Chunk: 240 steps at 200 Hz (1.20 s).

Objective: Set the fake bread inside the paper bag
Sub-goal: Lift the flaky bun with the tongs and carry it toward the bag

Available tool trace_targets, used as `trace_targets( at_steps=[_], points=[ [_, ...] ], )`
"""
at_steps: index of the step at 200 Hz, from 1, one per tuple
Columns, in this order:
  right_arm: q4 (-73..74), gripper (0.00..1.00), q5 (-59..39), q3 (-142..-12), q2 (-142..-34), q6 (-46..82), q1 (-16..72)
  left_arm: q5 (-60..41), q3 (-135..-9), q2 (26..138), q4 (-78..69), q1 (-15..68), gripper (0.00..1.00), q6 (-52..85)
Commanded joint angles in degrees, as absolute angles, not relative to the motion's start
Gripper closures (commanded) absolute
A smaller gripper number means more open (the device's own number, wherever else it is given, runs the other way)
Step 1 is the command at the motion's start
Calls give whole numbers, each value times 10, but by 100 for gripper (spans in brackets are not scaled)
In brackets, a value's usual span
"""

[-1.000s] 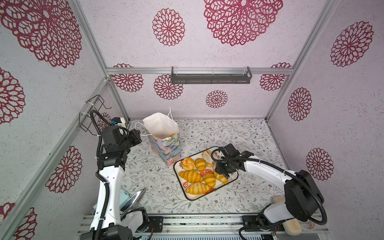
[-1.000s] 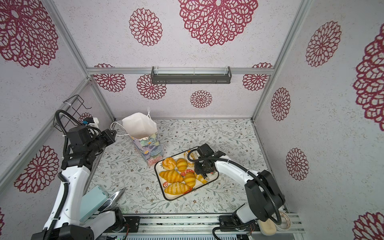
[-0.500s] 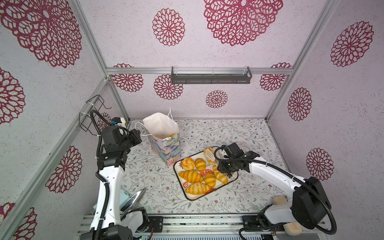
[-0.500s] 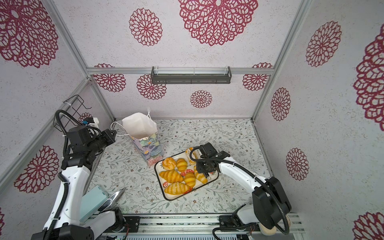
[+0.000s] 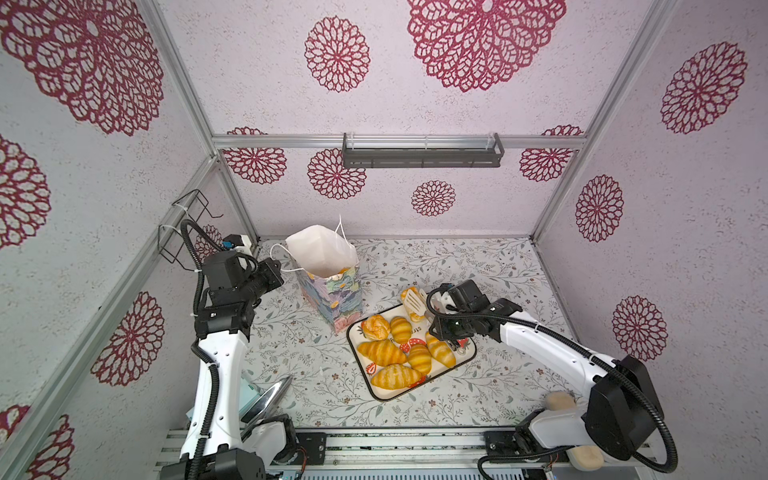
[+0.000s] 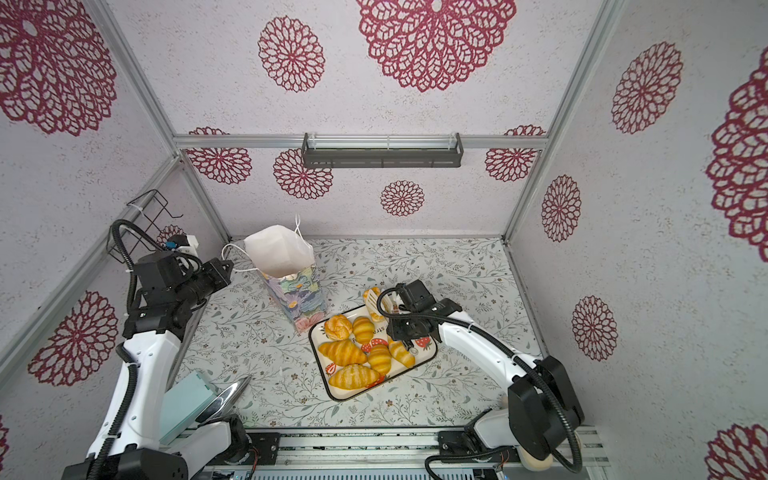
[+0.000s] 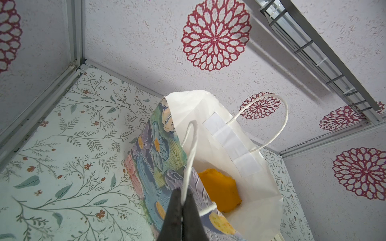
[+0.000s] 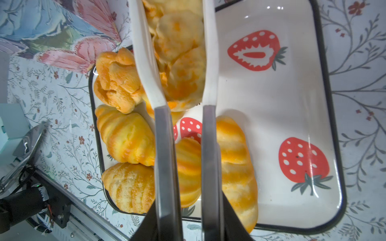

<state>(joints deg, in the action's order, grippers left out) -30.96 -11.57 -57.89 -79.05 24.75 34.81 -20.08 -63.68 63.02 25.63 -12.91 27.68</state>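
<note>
I have the paper bag point(image 5: 332, 293) standing upright just left of centre in both top views, its mouth open and its white lining showing. My left gripper point(image 7: 183, 194) is pressed together on one thin cord handle point(image 7: 192, 146), which stretches from the bag's rim toward the left of the frame. Through the left wrist camera I see one orange-yellow piece of fake bread point(image 7: 219, 192) already lying inside the bag against the white wall. My right gripper point(image 8: 189, 226) is clamped around a pair of tongs point(image 8: 166, 150), and their white tips pinch a pale plaited pastry point(image 8: 179, 62). In a top view that pastry sits at the upper edge of the strawberry tray point(image 5: 467, 355), just right of the bag's base and apart from the bag. Six more golden pastries point(image 5: 380, 351) lie packed across most of the tray, while its right end is bare. The tray rests at frame centre on the floral table point(image 5: 457, 266), its upper-left corner close to the bag; I cannot tell whether they touch.
</note>
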Motion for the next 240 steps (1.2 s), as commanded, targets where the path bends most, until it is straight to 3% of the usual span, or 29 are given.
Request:
trace_targets(
  at_steps=[1,240],
  points=[
    [-278,66,-142,-611,-764,258,348,-204,-640,633,249,-134,100,279],
    [-232,68,-151,-818,-804,254,422,-208,-640,636,247,-134,100,281]
  ],
)
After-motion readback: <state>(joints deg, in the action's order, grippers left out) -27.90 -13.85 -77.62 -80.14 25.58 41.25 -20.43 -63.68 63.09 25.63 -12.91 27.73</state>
